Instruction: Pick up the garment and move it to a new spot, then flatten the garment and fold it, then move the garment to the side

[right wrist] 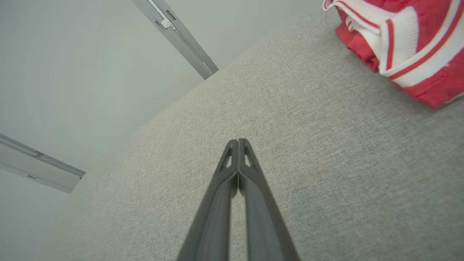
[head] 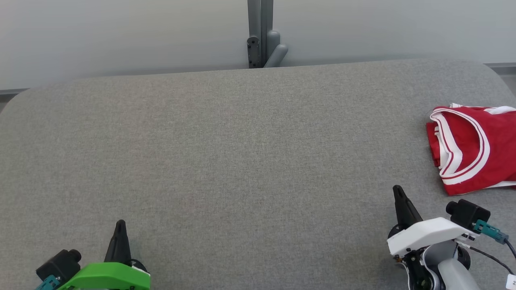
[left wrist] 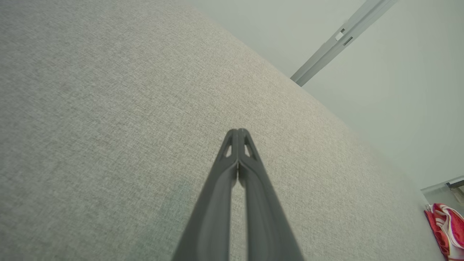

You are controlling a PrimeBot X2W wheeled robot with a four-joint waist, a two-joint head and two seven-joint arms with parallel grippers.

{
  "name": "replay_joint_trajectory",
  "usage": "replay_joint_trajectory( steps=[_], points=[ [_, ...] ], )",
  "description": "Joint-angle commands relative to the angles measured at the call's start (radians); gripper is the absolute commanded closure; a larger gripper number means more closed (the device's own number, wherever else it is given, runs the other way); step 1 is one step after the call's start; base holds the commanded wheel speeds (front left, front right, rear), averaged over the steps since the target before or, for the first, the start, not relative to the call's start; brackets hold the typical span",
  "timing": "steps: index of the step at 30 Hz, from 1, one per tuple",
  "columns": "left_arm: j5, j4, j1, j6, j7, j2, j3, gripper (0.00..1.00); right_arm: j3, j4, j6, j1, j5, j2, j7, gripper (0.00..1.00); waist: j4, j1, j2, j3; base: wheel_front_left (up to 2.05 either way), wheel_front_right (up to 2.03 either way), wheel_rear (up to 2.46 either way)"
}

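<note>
A red garment (head: 475,149) with white trim lies folded at the right edge of the grey fabric table (head: 242,161), partly cut off by the head view's border. It also shows in the right wrist view as a red garment (right wrist: 409,43) at the top right, and small in the left wrist view (left wrist: 446,228) at the far right. My right gripper (head: 398,190) is shut and empty, just below and left of the garment, apart from it. My left gripper (head: 120,224) is shut and empty at the lower left, far from the garment. Both pairs of fingertips (left wrist: 237,132) (right wrist: 237,142) touch each other.
A grey post with a bracket (head: 262,36) stands behind the table's far edge against a pale wall. The table's rounded corners show at the far left and far right. Wide bare fabric stretches between the two grippers.
</note>
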Motion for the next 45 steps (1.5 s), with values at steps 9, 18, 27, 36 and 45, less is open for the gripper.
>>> replay_joint_trajectory(
  steps=[9,18,27,36,45],
  points=[
    [-0.145,-0.032,-0.032,-0.009,0.037,0.005,0.017,1.00,-0.022,-0.039,0.000,0.002,0.153,-0.005,0.038,1.00,-0.001,0.0000,0.0008,-0.005,0.00,0.00,0.00],
    [-0.257,-0.046,-0.038,-0.012,0.067,0.006,0.026,1.00,-0.037,-0.057,0.000,0.006,0.271,-0.005,0.068,1.00,-0.001,0.0000,0.0010,-0.010,0.00,0.00,0.00],
    [-0.363,-0.059,-0.045,-0.017,0.093,0.007,0.035,1.00,-0.051,-0.073,0.000,0.010,0.379,-0.006,0.096,1.00,-0.002,0.0000,0.0012,-0.015,0.00,0.00,0.00],
    [-0.457,-0.069,-0.052,-0.020,0.119,0.007,0.043,1.00,-0.063,-0.087,0.000,0.013,0.478,-0.007,0.122,1.00,-0.002,0.0000,0.0013,-0.021,0.00,0.00,0.00],
    [-0.546,-0.081,-0.056,-0.023,0.141,0.008,0.049,1.00,-0.076,-0.101,0.000,0.017,0.570,-0.007,0.146,1.00,-0.003,0.0000,0.0015,-0.026,0.00,0.00,0.00]
  ],
)
